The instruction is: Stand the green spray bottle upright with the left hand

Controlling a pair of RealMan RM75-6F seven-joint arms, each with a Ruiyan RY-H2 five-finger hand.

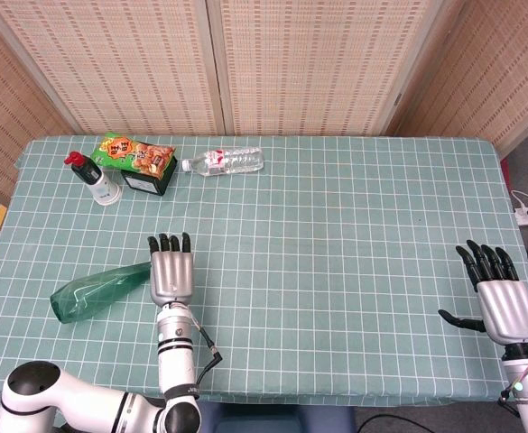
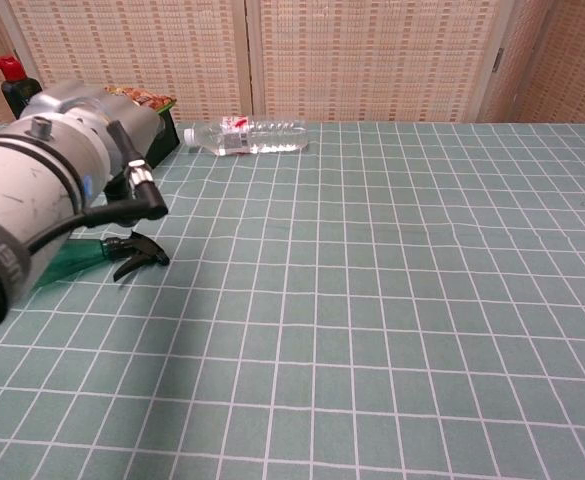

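The green spray bottle (image 1: 97,291) lies on its side on the checked cloth at the front left, base to the left. Its black spray head (image 2: 137,254) points right and shows in the chest view under my left forearm (image 2: 42,205). In the head view my left hand (image 1: 171,273) hovers over that spray head and hides it, back up, fingers straight and apart, holding nothing. My right hand (image 1: 499,302) hovers open near the table's front right edge, far from the bottle.
At the back left stand a red-capped pump bottle (image 1: 95,179) in a white cup and a snack bag on a black box (image 1: 139,162). A clear water bottle (image 1: 223,162) lies beside them. The table's front edge (image 1: 336,397) runs under the rear end of my left forearm.
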